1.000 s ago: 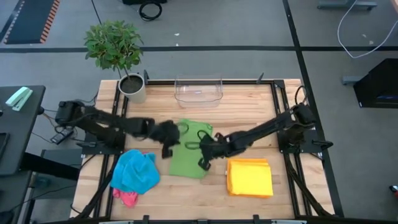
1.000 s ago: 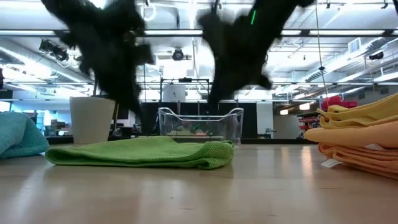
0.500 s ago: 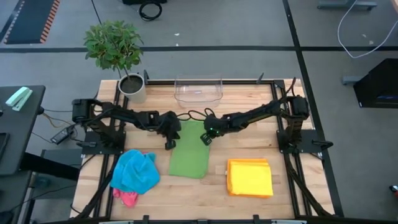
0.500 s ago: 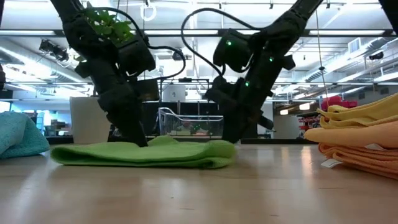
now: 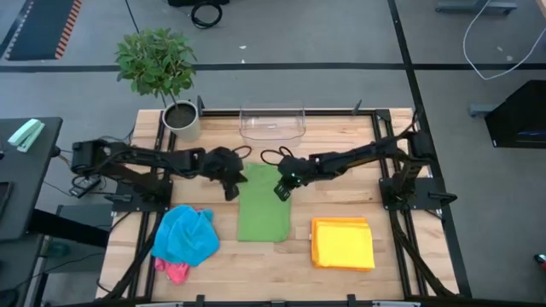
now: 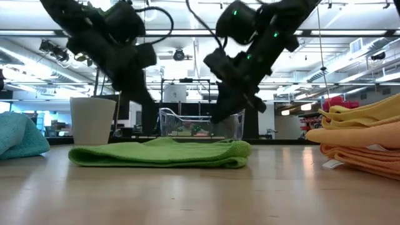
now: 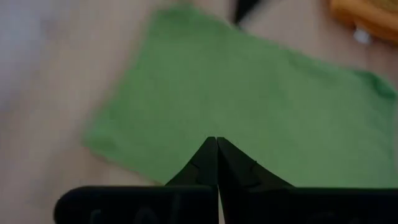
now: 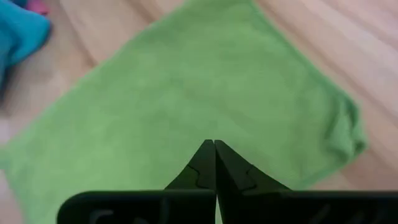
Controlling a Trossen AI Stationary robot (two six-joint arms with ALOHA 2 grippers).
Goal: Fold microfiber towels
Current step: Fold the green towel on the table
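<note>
Lying flat at the middle of the pale wooden table [image 5: 388, 256], the folded green microfiber towel [image 5: 262, 203] runs its long axis from the clear plastic bin [image 5: 273, 124] toward the near edge. Right of it sits a stack of yellow folded towels [image 5: 342, 242], left of it a crumpled blue towel [image 5: 185, 234] over a pink one [image 5: 175, 271]. Both grippers hover over its far end with fingers pressed together, empty: the left gripper [image 5: 230, 191] at its left corner, the right gripper [image 5: 281, 191] at its right corner.
</note>
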